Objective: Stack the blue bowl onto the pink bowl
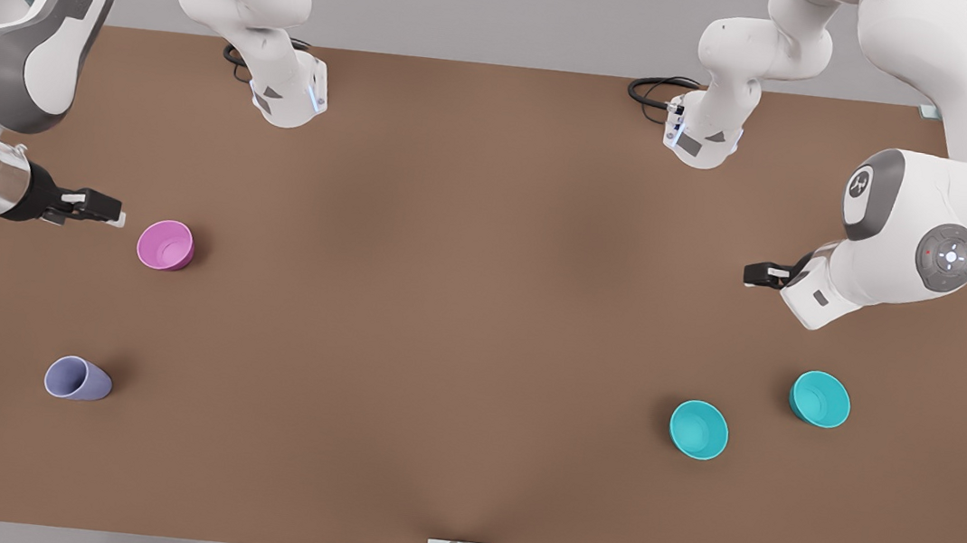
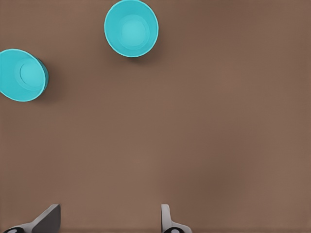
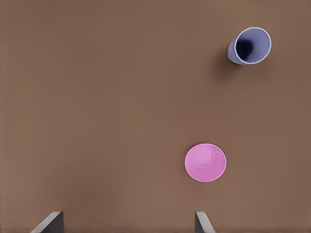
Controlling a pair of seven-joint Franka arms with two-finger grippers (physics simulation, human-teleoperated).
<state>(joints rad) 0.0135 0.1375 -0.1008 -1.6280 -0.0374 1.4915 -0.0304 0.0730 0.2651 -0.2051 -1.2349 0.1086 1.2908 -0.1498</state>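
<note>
Two alike blue bowls stand upright on the brown table at the front view's right: one (image 1: 699, 429) (image 2: 131, 28) nearer the middle, the other (image 1: 820, 398) (image 2: 22, 75) nearer the table's side edge. My left gripper (image 1: 752, 273) (image 2: 108, 221) hovers open and empty behind them, apart from both. The pink bowl (image 1: 166, 244) (image 3: 205, 162) stands upright at the front view's left. Just beside it, on its outer side, my right gripper (image 1: 118, 216) (image 3: 127, 222) is open with nothing between its fingers.
A lavender-blue tapered cup (image 1: 78, 378) (image 3: 249, 45) stands near the front left of the table (image 1: 461, 305). Both arms' bases sit at the far edge with cables. A wide stretch of bare table lies between the pink bowl and the blue bowls.
</note>
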